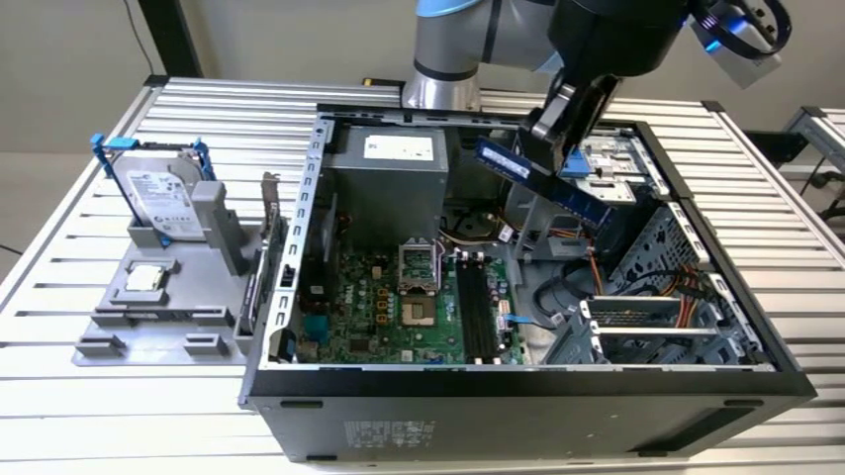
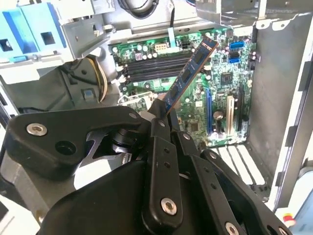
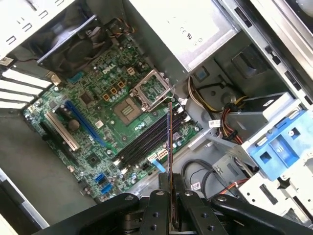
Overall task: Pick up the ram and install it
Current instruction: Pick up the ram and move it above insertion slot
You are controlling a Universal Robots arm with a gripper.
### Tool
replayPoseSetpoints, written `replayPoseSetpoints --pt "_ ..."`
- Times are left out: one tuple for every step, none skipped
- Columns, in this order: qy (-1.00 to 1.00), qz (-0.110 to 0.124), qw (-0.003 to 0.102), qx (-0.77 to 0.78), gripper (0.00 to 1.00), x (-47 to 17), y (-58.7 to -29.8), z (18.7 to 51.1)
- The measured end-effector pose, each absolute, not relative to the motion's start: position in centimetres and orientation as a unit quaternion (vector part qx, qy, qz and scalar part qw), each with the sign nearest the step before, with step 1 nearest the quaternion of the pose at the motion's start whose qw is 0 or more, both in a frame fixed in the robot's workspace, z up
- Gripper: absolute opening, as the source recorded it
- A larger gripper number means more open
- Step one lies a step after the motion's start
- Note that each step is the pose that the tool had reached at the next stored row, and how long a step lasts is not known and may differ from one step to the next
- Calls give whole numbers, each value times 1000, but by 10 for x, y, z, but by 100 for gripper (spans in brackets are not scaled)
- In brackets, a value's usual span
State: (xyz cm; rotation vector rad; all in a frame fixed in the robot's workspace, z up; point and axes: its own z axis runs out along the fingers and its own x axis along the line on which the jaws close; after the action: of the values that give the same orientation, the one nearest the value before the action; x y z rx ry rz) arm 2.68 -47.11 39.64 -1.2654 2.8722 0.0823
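**Status.** The tool point(image 1: 552, 127) is clamped near the middle of the ram point(image 1: 544, 184). The stick hangs tilted in the air above the open computer case point(image 1: 528, 401), well apart from the motherboard point(image 1: 383, 317). It is not yet seated.

**Alignment.** In the first wrist view the stick appears edge-on, crossing the black memory slots point(image 3: 146, 139) at an angle. For a clean fit, I judge that its long edge should be brought parallel to 1 slot and held level, so both ends meet the slot together. The grip sits near the middle, so uneven pressure could rock the free ends.

**Clearances.**
- The CPU socket point(image 3: 151, 88) lies just beside the slots on 1 side.
- Loose cables point(image 3: 230, 105) and the blue drive cage point(image 3: 279, 152) crowd the other side.
- The power supply point(image 1: 390, 173) stands near the slots' far ends.
- The case is open on top, so a straight path from above looks free. Sideways room inside the walls is tight for the tool's bulky links.

**Desk.** A hard drive in a blue frame point(image 1: 165, 193) stands on the desk point(image 1: 119, 416), outside the case.
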Motion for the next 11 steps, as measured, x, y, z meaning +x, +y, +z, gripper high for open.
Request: replayPoseSetpoints --pt "917 26 1 -398 0 27 -471 396" --pt "920 26 1 -392 0 27 -471 396" --pt "922 26 1 -386 0 27 -471 396" --pt "924 26 2 -381 0 27 -471 396" --pt "926 26 2 -375 0 27 -471 396" --pt "929 26 2 -370 0 27 -472 396" --pt "931 26 2 -363 0 27 -472 396" --pt "934 26 2 -357 0 27 -472 396" --pt "936 26 2 -351 0 27 -472 396" --pt "938 26 3 -345 0 27 -472 396" --pt "941 26 3 -339 0 27 -472 396"
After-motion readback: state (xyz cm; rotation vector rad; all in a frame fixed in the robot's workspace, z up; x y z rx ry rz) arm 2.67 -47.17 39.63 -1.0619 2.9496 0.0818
